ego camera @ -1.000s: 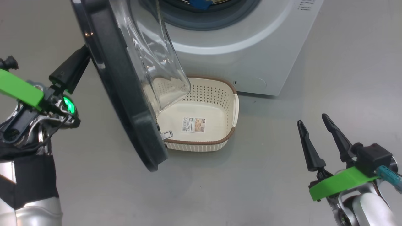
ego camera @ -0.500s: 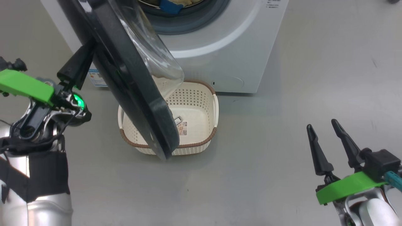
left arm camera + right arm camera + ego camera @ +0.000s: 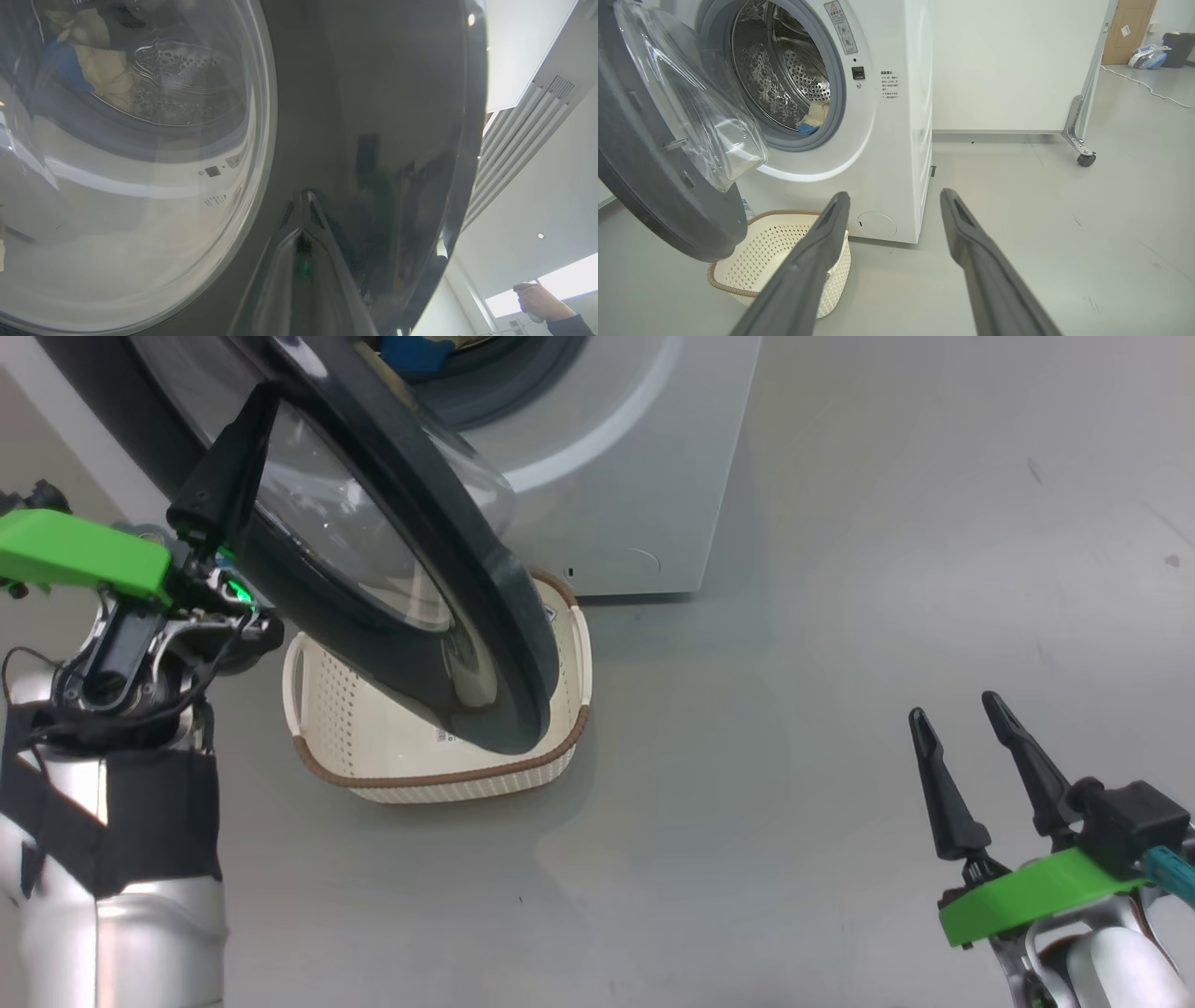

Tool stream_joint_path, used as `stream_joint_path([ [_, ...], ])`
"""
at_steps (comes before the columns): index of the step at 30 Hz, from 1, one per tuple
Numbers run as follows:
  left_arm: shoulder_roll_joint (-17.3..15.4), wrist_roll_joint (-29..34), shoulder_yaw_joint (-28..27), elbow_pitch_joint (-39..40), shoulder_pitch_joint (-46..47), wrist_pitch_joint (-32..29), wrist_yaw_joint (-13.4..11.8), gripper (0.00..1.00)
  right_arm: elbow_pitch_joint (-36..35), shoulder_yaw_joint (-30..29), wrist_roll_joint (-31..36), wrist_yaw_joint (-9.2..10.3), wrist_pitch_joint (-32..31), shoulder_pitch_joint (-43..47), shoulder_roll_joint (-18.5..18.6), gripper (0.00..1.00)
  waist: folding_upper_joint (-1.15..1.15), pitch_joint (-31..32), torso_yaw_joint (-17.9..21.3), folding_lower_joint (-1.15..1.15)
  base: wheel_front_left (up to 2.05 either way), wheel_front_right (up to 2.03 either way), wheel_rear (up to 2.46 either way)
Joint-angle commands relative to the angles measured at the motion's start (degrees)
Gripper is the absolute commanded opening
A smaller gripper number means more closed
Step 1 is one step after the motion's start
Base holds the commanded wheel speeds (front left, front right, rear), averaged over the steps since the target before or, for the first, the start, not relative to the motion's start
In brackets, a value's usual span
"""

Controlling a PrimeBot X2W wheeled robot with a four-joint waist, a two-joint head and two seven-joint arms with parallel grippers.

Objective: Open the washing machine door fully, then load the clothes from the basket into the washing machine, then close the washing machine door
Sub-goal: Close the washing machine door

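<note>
item: washing machine door, round, wide glossy black rim, clear glass bowl. it spans the upper left to the centre of the head view and stands ajar, swung out from the opening. its lower edge hangs over the basket.

washing machine: white front-loader along the top of the head view. the grey gasket and perforated steel drum are open to sight in the right wrist view.

clothes: pale yellow cloth with a blue piece, lying low inside the drum at the gasket's edge.

basket: cream, perforated, brown rim. it sits on the floor just in front of the machine, partly hidden by the door.

left gripper: upper left of the head view, fingers pressed together, tips laid against the door's black outer face. in the left wrist view the tips meet their own reflection on it.

right gripper: lower right of the head view, fingers spread and holding nothing, above bare floor, well apart from door and basket.

a person's hand: lower right corner of the left wrist view, beyond the door's edge.
</note>
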State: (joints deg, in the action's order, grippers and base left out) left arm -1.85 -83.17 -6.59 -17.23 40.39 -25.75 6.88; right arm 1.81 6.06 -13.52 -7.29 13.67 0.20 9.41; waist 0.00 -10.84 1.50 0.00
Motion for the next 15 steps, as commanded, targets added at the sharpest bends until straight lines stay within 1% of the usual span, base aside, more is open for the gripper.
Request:
stream_joint_path([
  [1, -1.2, -0.2, -0.5, 1.6, 3.3, 0.3, 0.6, 0.00, -2.1, 0.9, 0.3, -0.20, 0.4, -1.0, 0.8, 1.00, 0.00, -0.6, 0.9, 0.00, 0.00, 0.00, 0.00],
  [8, -2.2, -0.1, -0.8, -0.1, 5.0, 4.4, 0.6, 0.00, -2.6, 0.9, 0.4, -0.20, 0.4, -1.6, 1.0, 1.00, 0.00, -2.6, 3.2, 0.00, 0.00, 0.00, 0.00],
  [15, -3.0, -0.1, 0.0, -1.7, 6.1, 8.1, 0.6, 0.00, -2.9, 0.4, 0.7, -0.20, 0.5, -2.0, 0.9, 1.00, 0.00, -4.3, 3.8, 0.00, 0.00, 0.00, 0.00],
])
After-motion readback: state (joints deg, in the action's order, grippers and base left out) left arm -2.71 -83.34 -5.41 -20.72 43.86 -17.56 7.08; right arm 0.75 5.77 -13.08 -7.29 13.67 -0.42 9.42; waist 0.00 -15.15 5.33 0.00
